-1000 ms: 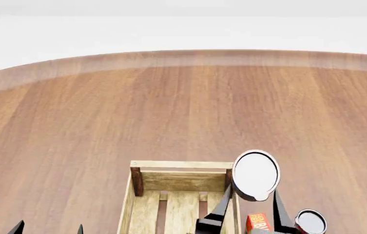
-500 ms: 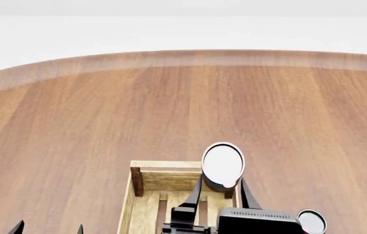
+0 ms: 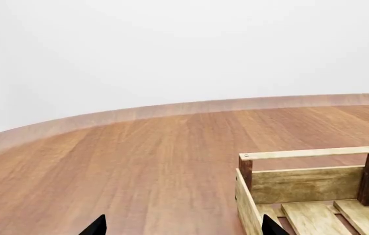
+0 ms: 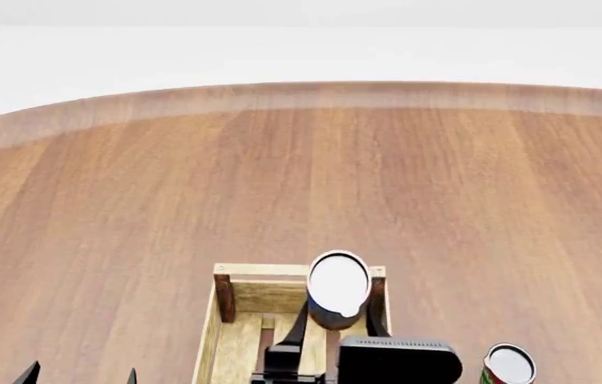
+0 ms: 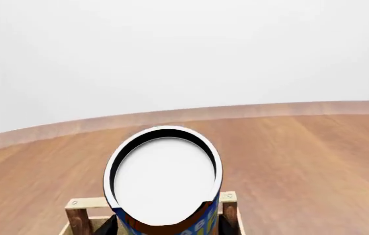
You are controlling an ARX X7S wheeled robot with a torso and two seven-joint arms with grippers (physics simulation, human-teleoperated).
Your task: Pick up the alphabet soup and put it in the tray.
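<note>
The right gripper (image 4: 335, 324) has its two dark fingers pressed against the sides of the alphabet soup (image 4: 338, 288), carrying it upright with the plain silver-white lid up, and from the head view the can hangs just over the far end of the tray (image 4: 239, 272), between the two darker corner posts. From the right wrist view the can (image 5: 164, 188) fills the space right ahead of the fingers, blue label showing under the lid, with the tray's end rail (image 5: 80, 202) peeking out below and behind it. To finish well, I'd say the arm should draw the can a little nearer so it clears that far rail, then lower it straight down until the base sits on the slats before the fingers part; letting go this high, or right above the rail, risks a tip or a bounce off the edge. Off to the outer side of the right gripper, near it on the table (image 4: 301, 176), stands the other can (image 4: 508, 366), red and green, well out of the way. The left gripper (image 4: 79, 374) idles far across from the right one, only two black fingertips showing with a wide gap between them, holding nothing. The count: two cans, one tray, two grippers, one round wooden table stretching beyond everything.
</note>
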